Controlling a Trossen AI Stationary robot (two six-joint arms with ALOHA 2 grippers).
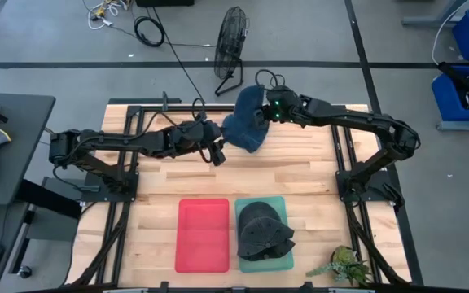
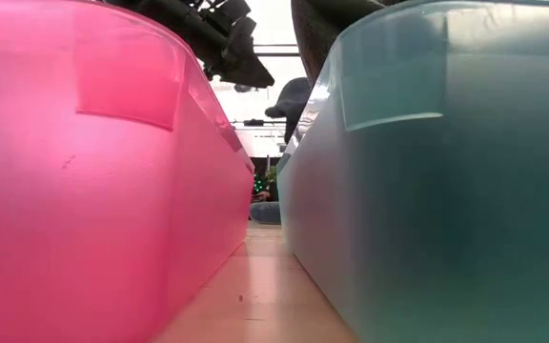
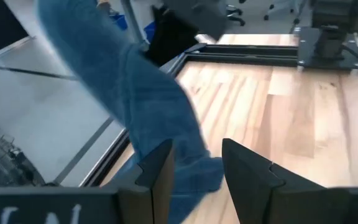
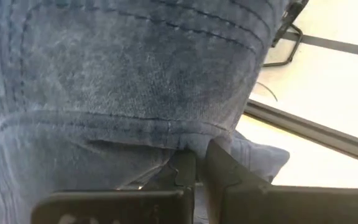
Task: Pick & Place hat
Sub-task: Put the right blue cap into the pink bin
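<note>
Right gripper [image 4: 194,168] fingers clenched on blue denim bucket hat [image 1: 247,120], suspended above counter [image 1: 300,175] far edge. Left gripper [image 3: 194,163] fingers released beside brim. Advise: clamp brim firmly before right lets go.

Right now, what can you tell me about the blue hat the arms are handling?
The blue hat is soft, denim-like fabric with visible rows of stitching and a seam band, hanging crumpled above the far middle of the wooden table. The right gripper is shut on a fold of it, holding it up. The left gripper sits beside it with fingers open, the hat's lower edge drooping in front of them; whether they touch the cloth I cannot tell. It is not yet in either bin.
</note>
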